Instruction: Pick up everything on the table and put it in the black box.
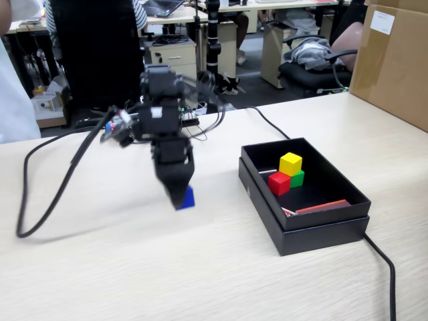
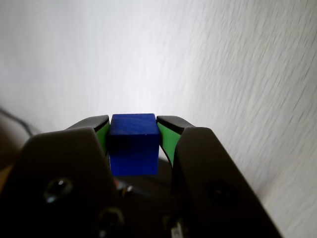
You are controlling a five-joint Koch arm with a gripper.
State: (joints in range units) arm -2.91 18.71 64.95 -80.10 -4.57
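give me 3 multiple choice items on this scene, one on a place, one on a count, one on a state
1. Where is the yellow cube?
A. on the bare table
B. in the black box, atop the other cubes
C. in the gripper

2. How many cubes are in the box?
A. one
B. three
C. four

3. What is the gripper doing?
A. hanging open and empty
B. clamping the blue cube
C. clamping a cable

Answers:
1 B: the fixed view shows yellow resting on the red cube and green cube.
2 B: only yellow, red and green lie inside.
3 B: the wrist view shows both green pads against the blue cube's sides.
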